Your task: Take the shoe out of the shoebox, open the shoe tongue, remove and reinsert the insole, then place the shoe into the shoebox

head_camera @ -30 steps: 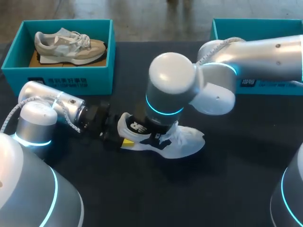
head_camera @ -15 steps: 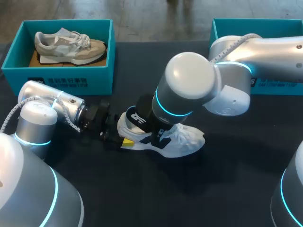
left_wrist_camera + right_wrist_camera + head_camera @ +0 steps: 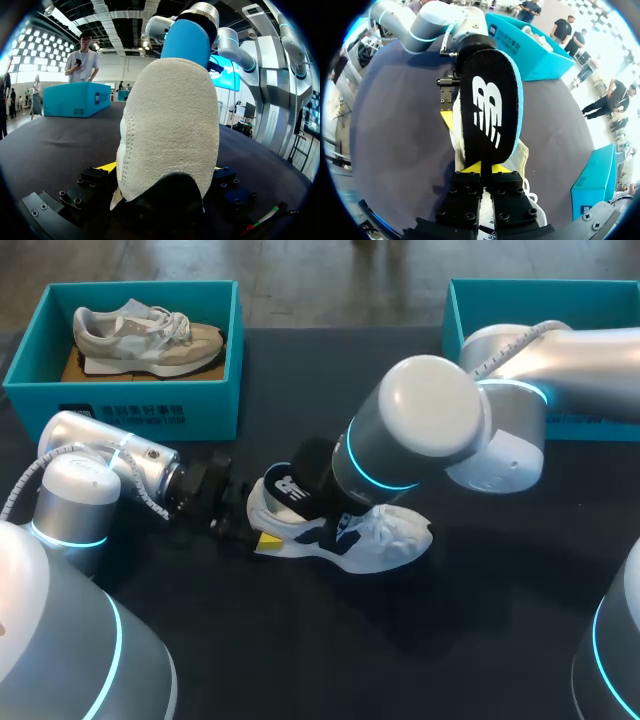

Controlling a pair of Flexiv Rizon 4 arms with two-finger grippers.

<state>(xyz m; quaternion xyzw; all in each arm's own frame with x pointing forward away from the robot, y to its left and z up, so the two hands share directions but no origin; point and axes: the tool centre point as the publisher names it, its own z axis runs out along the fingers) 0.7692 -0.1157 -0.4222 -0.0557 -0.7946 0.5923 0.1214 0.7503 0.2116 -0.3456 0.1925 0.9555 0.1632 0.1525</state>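
On the dark worktop (image 3: pixel 300 640), close in front of the robot, the white and navy shoe (image 3: pixel 385 535) lies on its sole with its toe toward the right; the left tool (image 3: pixel 165 167) comes in low from the left and is open around the shoe's heel, one yellow tip at each side of the pale heel cup; above the shoe's opening the right tool (image 3: pixel 481 169) is pinched tight on one end of the insole (image 3: pixel 490 100), a black insert with a white logo and a blue edge, which stands out of the shoe and reaches over the heel toward the left tool; farther back, at the worktop's far left, a teal shoebox (image 3: pixel 120 405) holds a beige shoe (image 3: pixel 140 335); at the far right stands a second teal shoebox (image 3: pixel 540 284), partly hidden by the right arm.
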